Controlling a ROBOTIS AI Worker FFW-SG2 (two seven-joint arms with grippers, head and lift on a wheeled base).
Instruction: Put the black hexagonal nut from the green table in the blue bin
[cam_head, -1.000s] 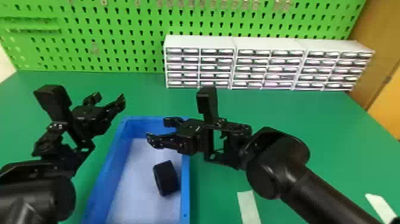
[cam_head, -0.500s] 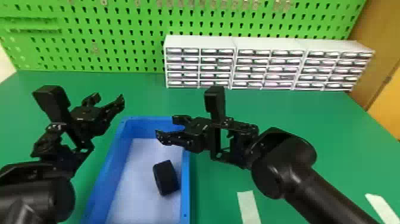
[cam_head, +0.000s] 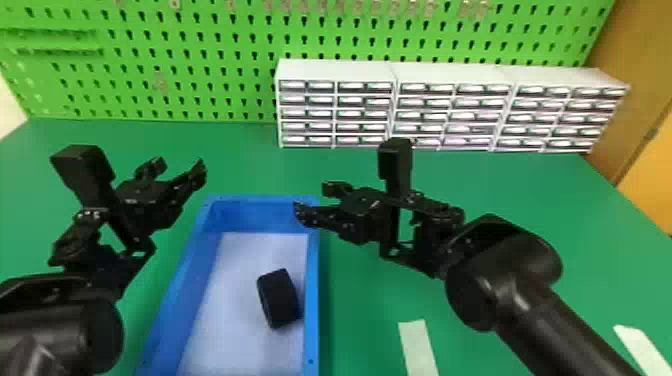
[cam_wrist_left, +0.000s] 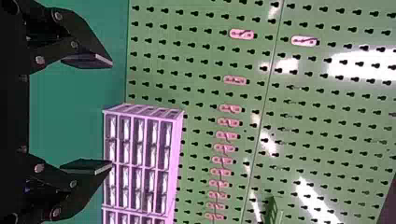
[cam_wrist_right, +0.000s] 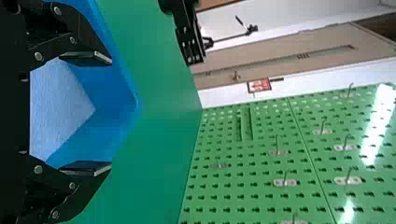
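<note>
Nut (cam_head: 280, 299) lay in the bin (cam_head: 311, 300), toward its right side, left gripper (cam_head: 181, 163) off its far left corner, right gripper (cam_head: 310, 197) at its far right, both fingers-apart and empty, so placing looked done, only retreat left.

The left arm (cam_head: 60, 330) and right arm (cam_head: 530, 300) are black, with thick, rounded, tube-like sections and a soft sheen. Further along, both turn angular: black brackets (cam_head: 407, 252) with gaps through them, and a plain, black, block-shaped housing (cam_head: 395, 162) on each. The fingers (cam_head: 320, 217) are black too, jointed and tapering, dotted with round, pale screw heads (cam_wrist_right: 38, 56); their flat, dark pads (cam_wrist_left: 86, 165) have thin, lighter edges.
</note>
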